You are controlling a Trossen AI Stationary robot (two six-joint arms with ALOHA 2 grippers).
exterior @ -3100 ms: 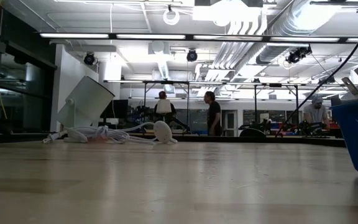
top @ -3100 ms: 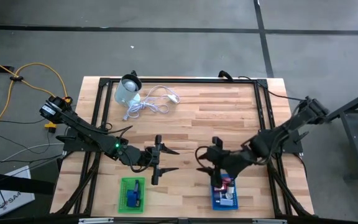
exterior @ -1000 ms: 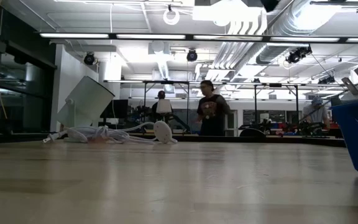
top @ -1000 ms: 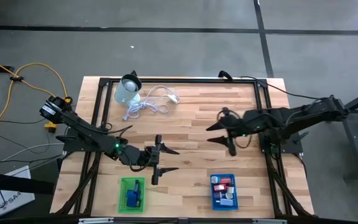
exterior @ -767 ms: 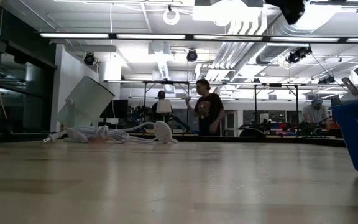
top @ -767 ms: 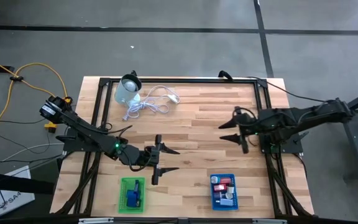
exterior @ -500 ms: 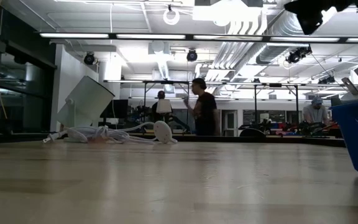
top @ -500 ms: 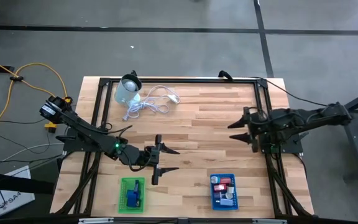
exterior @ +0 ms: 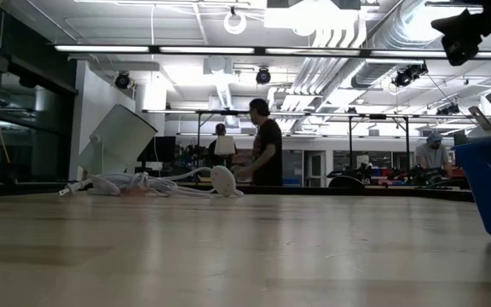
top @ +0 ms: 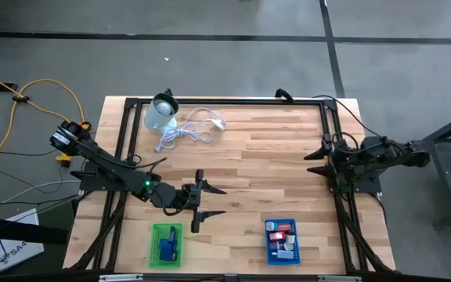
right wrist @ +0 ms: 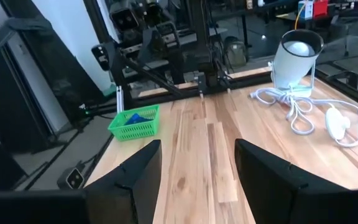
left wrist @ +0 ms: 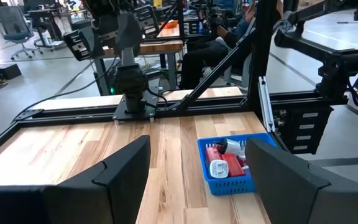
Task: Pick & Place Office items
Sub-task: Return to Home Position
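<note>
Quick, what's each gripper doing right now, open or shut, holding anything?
Left gripper: open, empty, near the green bin.
Right gripper: open, empty, at the right side of the table.

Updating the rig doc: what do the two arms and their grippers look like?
The left arm and right arm are matte black, built of slim jointed links with thin black cables looped alongside. The left arm has a small green light near its wrist. The left gripper and right gripper each carry two flat black wedge-shaped fingers tapering to points.
</note>
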